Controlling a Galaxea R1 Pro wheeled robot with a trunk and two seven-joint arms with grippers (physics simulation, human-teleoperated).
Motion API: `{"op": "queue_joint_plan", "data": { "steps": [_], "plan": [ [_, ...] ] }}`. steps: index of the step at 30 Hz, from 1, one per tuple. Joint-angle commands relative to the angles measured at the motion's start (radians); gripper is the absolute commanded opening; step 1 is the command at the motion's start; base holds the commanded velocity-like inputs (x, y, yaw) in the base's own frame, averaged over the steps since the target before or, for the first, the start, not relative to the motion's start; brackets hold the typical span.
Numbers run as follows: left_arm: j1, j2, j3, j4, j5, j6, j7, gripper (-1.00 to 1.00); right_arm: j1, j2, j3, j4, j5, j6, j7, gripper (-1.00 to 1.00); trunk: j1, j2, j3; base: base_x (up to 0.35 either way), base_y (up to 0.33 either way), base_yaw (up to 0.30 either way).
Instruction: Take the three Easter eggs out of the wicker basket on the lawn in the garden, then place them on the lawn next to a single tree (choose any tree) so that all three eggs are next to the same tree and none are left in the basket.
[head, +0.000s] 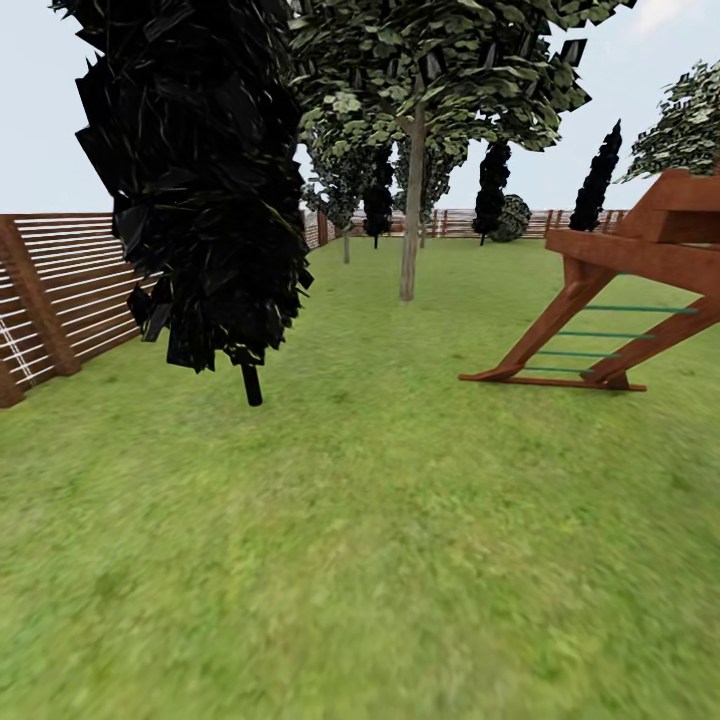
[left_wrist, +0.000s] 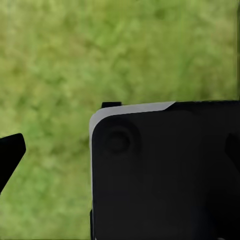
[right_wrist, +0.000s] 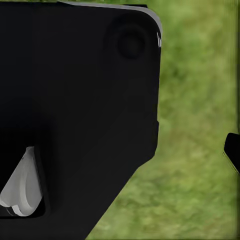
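Observation:
The Easter eggs and the wicker basket are out of view. Green lawn (head: 380, 540) stretches ahead of me across the garden. A tall tree (head: 409, 230) with a straight grey-brown trunk and a leafy canopy stands further off, just right of centre. In the left wrist view my left gripper (left_wrist: 121, 150) hangs over grass, with one dark fingertip (left_wrist: 11, 152) far out at the picture's edge and nothing between the fingers. In the right wrist view my right gripper (right_wrist: 120, 150) is also over grass, one fingertip (right_wrist: 233, 150) at the edge, the rest hidden behind a black part of my body.
A dark narrow cypress (head: 200, 180) stands close at the left front. A brown slatted fence (head: 60, 300) runs along the left and back. A wooden play frame (head: 620, 310) with green rungs stands at the right. More cypresses (head: 597, 180) line the far fence.

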Motion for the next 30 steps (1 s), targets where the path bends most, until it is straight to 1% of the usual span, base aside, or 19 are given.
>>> {"op": "queue_joint_plan", "data": {
  "steps": [1, 30],
  "plan": [
    [-0.001, 0.0, -0.001, 0.001, -0.001, -0.003, 0.0, 1.0, 0.0, 0.0, -0.001, -0.001, 0.001, -0.002, 0.0, 1.0, 0.001, -0.001, -0.001, 0.313, -0.103, 0.0],
    [-0.001, 0.0, -0.001, 0.001, -0.001, -0.003, 0.0, 1.0, 0.0, 0.0, -0.001, -0.001, 0.001, -0.002, 0.0, 1.0, 0.001, -0.001, -0.001, 0.313, -0.082, 0.0]
  ]
}}
